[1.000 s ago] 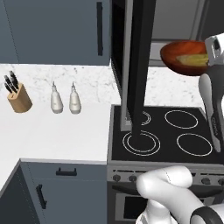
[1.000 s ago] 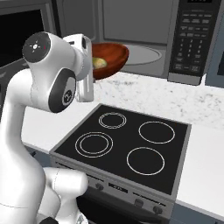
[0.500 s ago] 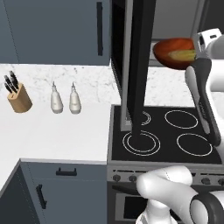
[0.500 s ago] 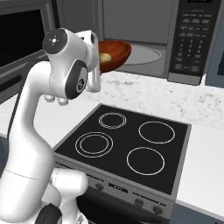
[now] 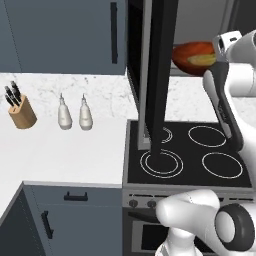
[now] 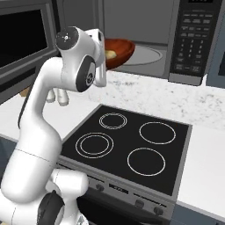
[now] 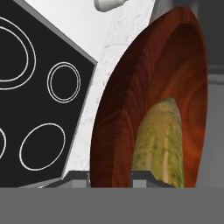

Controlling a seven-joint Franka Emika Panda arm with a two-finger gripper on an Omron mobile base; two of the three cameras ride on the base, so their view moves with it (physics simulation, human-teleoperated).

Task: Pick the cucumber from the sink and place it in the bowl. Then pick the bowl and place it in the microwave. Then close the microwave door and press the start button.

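Bowl [image 7: 144, 113]: reddish-brown, wood-grained, shallow; rim clamped between the gripper's [image 7: 110, 175] fingertips. Contents: cucumber [image 7: 159, 144], yellow-green, lying inside. Location: raised above the stove [image 6: 127, 145], at the mouth of the microwave [image 6: 149, 39], partly over its turntable [image 6: 147, 55]. Microwave door [image 5: 160, 75] stands wide open. Step, as judged: carrying the bowl in. Next: reach deeper, lower level, let go. Beyond: shakers [image 5: 72, 112], knife block [image 5: 21, 110].

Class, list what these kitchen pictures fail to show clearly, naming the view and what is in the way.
- Fingers' grip on the reddish-brown round bowl: hand view, hidden behind the grey gripper itself.
- Yellow-green cucumber: hand view, lower end cut off at the bottom.
- Bowl's near side: right base view, hidden by the white arm.
- Black microwave's inside: left base view, screened by its open door.
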